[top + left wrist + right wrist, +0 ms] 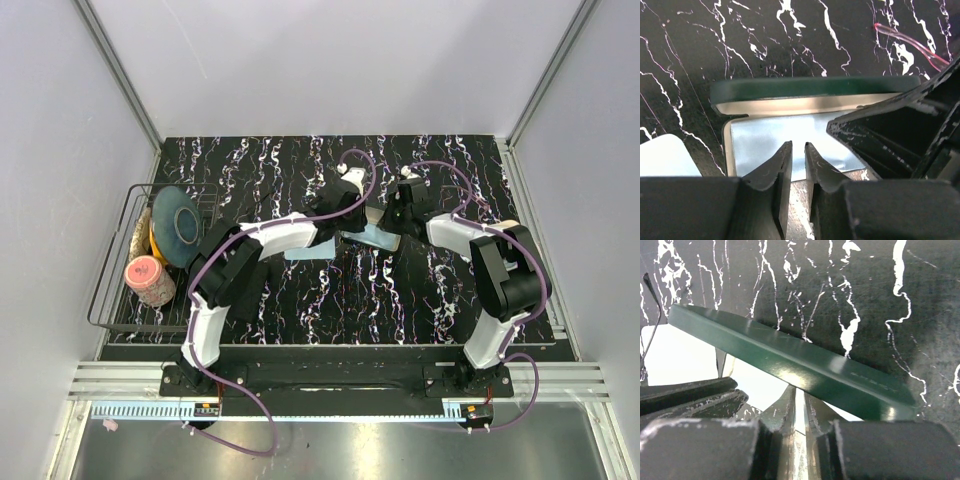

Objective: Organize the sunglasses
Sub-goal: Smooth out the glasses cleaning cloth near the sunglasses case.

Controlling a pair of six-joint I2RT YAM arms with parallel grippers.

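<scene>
The green glasses case sits open in the middle of the black table, right between the two arms. Its long side runs from 9 o'clock to 3 o'clock in the left wrist view, and its lid stands up at the far side. A soft blue cloth lies over the cream inside. Nothing else is in it yet.

The sunglasses are not in the case. The thin pink loop in view is the right arm's cable. It hangs above the table behind the lid, at about 1 o'clock from the left gripper.

The left gripper points at the near edge of the case. Its two fingers are close together with a thin gap. I cannot tell if they pinch that edge or just hang over it.

The right gripper is at the case too, under the tilted lid. Its fingers are also very close, with a bright strip between them. I cannot tell if they hold something.

I do not see the sunglasses, so I cannot tell which arm is nearer to them.
</scene>
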